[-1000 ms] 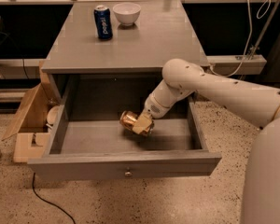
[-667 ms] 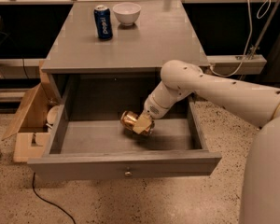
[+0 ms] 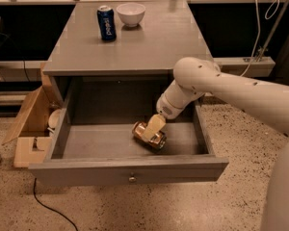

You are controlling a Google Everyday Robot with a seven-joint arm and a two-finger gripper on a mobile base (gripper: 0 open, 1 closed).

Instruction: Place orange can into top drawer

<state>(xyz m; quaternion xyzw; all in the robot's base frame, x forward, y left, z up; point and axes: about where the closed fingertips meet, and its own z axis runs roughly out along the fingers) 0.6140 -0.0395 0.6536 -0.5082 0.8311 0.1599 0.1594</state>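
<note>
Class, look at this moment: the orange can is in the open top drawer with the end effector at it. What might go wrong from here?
1. The orange can lies on its side in the top drawer, with the end effector on it. Being round, it may roll once left alone.
2. The arm reaches in close to the drawer's right wall, so it may bump the wall as it pulls out.

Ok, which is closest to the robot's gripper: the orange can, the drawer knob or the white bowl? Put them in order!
The gripper is inside the top drawer.
1. Orange can: right under it.
2. Knob: drawer front, lower left.
3. White bowl: far back on the tabletop.
</note>
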